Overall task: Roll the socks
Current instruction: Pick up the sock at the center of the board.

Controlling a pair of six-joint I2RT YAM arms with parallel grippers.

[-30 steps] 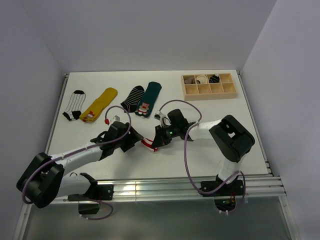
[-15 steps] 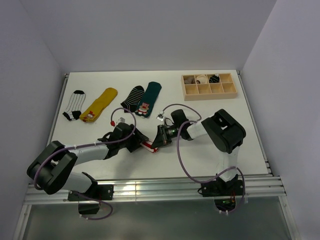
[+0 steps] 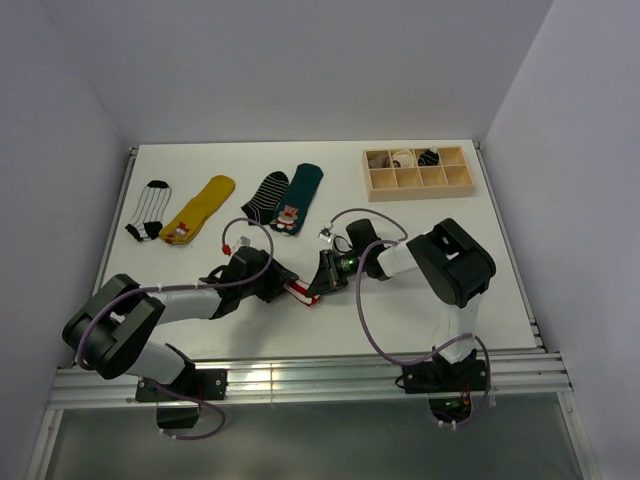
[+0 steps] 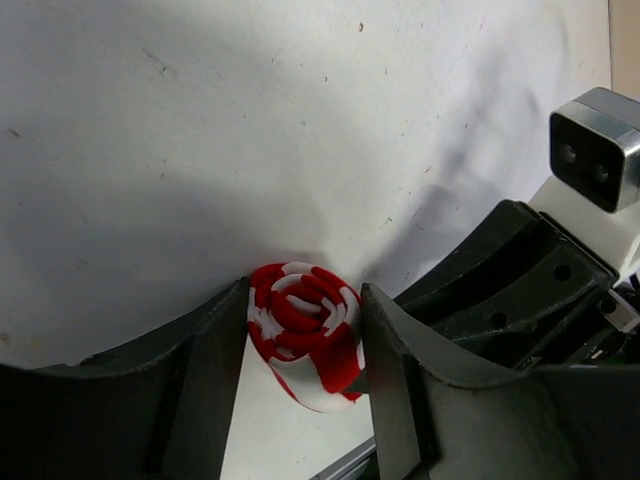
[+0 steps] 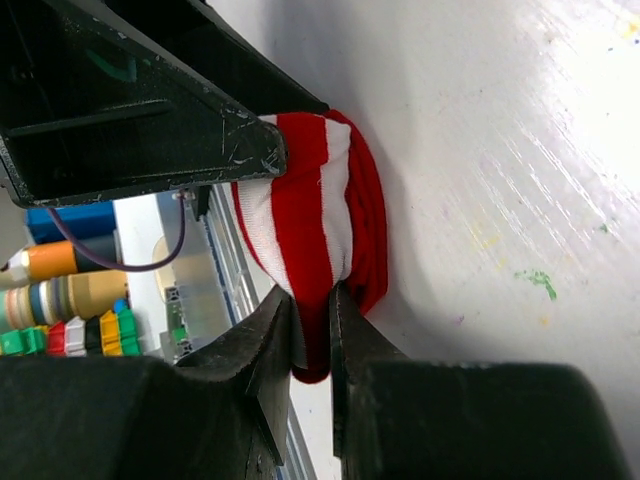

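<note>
The red-and-white striped sock lies rolled up on the white table near the front middle. In the left wrist view the roll sits end-on between my left gripper's fingers, which touch both its sides. My left gripper is at the roll's left end. My right gripper is at its right end. In the right wrist view it pinches an outer layer of the sock. The dark green bear sock and the black thin-striped sock lie flat at the back.
A yellow sock and a white sock with black stripes lie flat at the back left. A wooden compartment box with rolled socks in its back row stands at the back right. The table's metal front rail runs below the arms.
Both grippers have stayed at the striped roll. The left gripper has crept a little right toward it, and the right arm's elbow has drawn in.
</note>
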